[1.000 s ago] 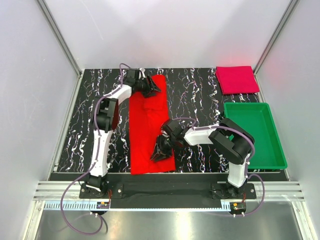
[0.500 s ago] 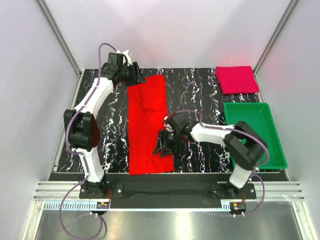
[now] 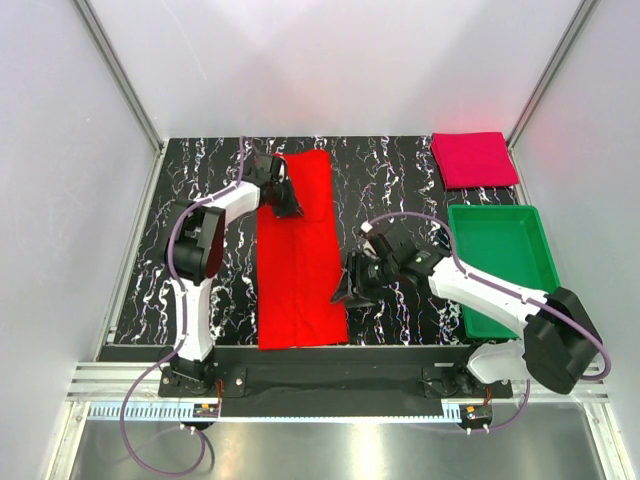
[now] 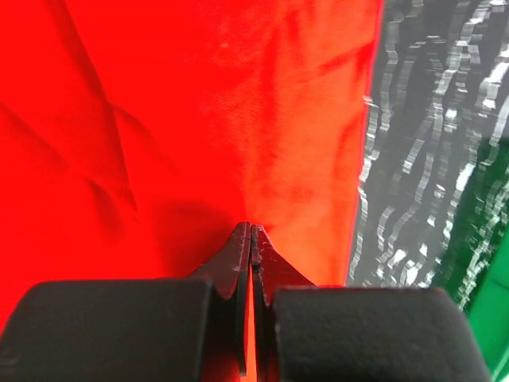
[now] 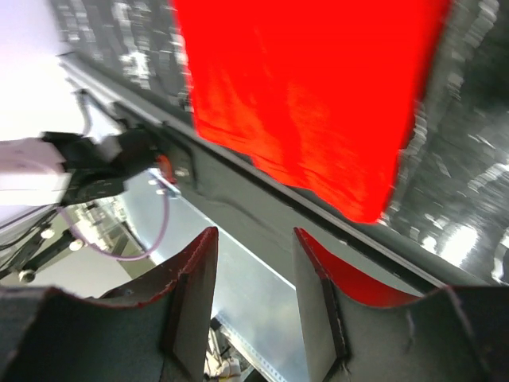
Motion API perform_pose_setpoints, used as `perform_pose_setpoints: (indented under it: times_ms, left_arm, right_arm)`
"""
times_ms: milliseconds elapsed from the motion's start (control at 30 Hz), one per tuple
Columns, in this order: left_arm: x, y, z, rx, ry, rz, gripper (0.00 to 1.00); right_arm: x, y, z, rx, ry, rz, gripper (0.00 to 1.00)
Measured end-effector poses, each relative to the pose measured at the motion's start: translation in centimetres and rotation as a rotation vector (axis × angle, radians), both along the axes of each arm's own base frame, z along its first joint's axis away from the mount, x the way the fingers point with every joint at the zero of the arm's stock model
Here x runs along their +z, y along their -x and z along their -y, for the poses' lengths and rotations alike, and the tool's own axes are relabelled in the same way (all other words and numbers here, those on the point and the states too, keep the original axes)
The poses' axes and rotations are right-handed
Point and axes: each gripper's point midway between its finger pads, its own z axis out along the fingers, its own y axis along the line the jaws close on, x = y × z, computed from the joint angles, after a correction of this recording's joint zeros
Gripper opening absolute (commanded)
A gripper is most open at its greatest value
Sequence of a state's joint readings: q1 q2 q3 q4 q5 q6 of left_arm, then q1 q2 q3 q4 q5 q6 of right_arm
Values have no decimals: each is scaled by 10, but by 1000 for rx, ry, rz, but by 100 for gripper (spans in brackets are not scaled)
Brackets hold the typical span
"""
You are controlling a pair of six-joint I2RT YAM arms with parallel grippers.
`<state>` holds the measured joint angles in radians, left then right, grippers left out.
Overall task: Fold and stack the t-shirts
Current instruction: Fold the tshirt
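Our left fingers (image 4: 251, 232) are pressed fully together, their tips down on the red t-shirt (image 4: 199, 119). We cannot tell whether a fold of cloth is caught between them. From above, these left fingers (image 3: 285, 200) sit on the far part of the red t-shirt (image 3: 295, 265), near the middle of its width.

Our right fingers (image 5: 254, 239) stand apart with nothing between them. In the top view they (image 3: 347, 293) hang just beside the shirt's right edge, towards its near end, over the dark marbled desk (image 3: 390, 180).

The red t-shirt lies flat as a long strip running from the far side of the desk to its near edge, with a few soft creases. The crimson t-shirt (image 3: 473, 159) rests folded into a neat square at the far right corner of the desk. Just nearer than it sits the green tray (image 3: 505, 212), well apart from the red strip.
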<state>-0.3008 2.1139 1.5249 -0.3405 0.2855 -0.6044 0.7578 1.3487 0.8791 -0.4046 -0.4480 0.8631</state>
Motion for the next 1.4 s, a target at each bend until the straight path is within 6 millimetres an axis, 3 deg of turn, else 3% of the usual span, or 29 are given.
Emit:
perform_pose_setpoints:
  times_ms: [133, 267, 500, 733, 800, 900, 1000, 1067, 1167, 1267, 1333, 1400]
  left_arm:
    - [-19, -7, 1, 24, -6, -34, 0]
    - [-17, -40, 8, 31, 9, 5, 1]
    - [-17, -90, 24, 2, 52, 58, 1]
    - [-17, -100, 28, -61, 43, 89, 4]
    - [-16, -99, 25, -78, 22, 103, 19]
    - [-11, -79, 13, -105, -21, 95, 44]
    - [12, -49, -9, -120, -67, 65, 52]
    - [42, -32, -24, -123, -84, 85, 57]
    - [104, 0, -42, -116, -80, 172, 60]
    - [156, 51, -52, -115, -47, 271, 60]
    - [164, 90, -54, -126, -16, 276, 59]
    - [144, 128, -56, -132, 4, 233, 59]
  right_arm:
    - [-23, 10, 17, -21, 57, -40, 49]
    - [-38, 11, 28, -38, 94, -73, 50]
    - [-67, -7, 35, -39, 149, -130, 50]
    - [-63, -28, 24, -6, 118, -112, 51]
    - [-63, -33, 22, 1, 109, -110, 52]
    - [-66, -37, 24, -2, 104, -120, 56]
    - [-65, -42, 29, -13, 94, -124, 58]
    - [-65, -46, 32, -19, 91, -122, 62]
    - [-65, -46, 33, -8, 79, -127, 63]
    - [-69, -42, 32, 19, 70, -146, 63]
    - [-71, -40, 32, 30, 70, -155, 61]
    - [-75, -38, 31, 47, 66, -163, 53]
